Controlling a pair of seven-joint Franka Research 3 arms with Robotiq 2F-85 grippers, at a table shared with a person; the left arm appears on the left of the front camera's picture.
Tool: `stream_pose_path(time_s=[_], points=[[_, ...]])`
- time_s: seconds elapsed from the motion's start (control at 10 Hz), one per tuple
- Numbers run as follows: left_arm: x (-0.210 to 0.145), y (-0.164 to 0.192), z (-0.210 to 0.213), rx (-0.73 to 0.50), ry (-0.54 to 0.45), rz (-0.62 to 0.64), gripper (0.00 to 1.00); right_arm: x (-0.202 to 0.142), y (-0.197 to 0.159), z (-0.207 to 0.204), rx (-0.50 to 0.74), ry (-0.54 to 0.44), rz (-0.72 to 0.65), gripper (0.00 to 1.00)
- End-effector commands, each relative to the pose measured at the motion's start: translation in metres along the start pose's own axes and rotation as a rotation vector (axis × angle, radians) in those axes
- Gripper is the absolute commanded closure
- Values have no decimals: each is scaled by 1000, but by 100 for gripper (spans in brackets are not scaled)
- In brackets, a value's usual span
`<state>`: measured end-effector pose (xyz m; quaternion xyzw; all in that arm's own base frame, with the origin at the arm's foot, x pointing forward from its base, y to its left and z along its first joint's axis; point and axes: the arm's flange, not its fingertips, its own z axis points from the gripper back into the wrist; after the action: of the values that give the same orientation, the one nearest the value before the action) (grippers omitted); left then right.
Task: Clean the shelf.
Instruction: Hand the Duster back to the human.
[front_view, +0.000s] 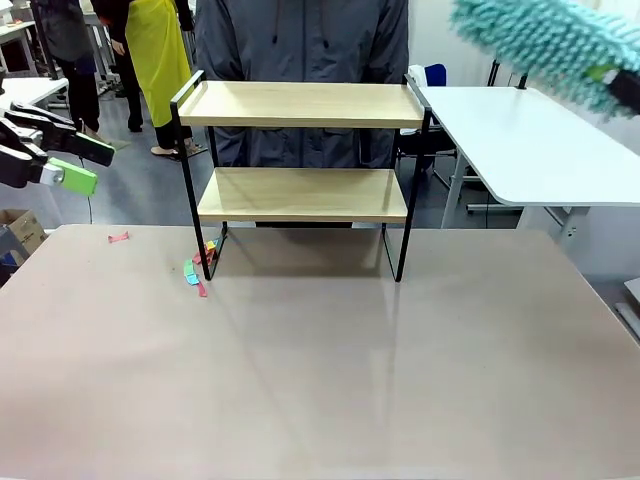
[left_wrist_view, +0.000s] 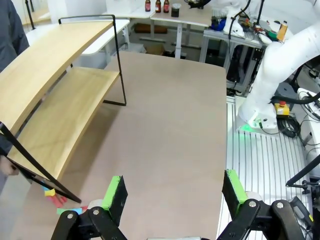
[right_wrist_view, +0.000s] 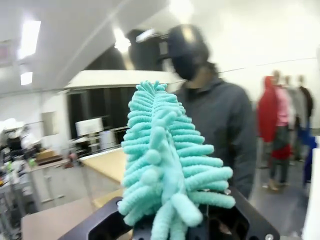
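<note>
The shelf (front_view: 300, 104), two light wooden boards in a thin black frame, stands at the far middle of the table; both boards look bare. In the left wrist view the shelf (left_wrist_view: 55, 55) runs along the left. My left gripper (front_view: 88, 165) hovers open at the left edge, apart from the shelf, and my left gripper (left_wrist_view: 174, 192) has nothing between its green pads. High at the right, my right gripper (front_view: 622, 88) is shut on a teal fluffy duster (front_view: 545, 45), held out past the shelf's right end. In the right wrist view the duster (right_wrist_view: 167, 165) rises from my right gripper (right_wrist_view: 170, 222).
Small coloured scraps (front_view: 200, 268) lie on the table by the shelf's left leg, and a pink bit (front_view: 118, 237) lies further left. A person (front_view: 300, 40) stands right behind the shelf. A white side table (front_view: 520, 140) is at the right.
</note>
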<state>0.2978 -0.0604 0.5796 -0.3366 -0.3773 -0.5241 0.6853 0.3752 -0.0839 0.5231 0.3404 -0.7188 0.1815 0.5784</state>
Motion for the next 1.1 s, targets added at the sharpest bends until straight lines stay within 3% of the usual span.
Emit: stream_pose_path(time_s=[0.0,0.4,0.7,1.0], points=[[1,1,-2,-8,-35,-21,0,-7,16,21,-254,-46,33,85],[1,1,-2,-8,-35,-21,0,-42,-13,43,-446,81,-20,85],[1,1,-2,-8,-35,-21,0,-104,-33,51,-488,201,-105,85],[1,1,-2,-8,-35,-21,0,-150,-36,62,-536,255,-121,85]])
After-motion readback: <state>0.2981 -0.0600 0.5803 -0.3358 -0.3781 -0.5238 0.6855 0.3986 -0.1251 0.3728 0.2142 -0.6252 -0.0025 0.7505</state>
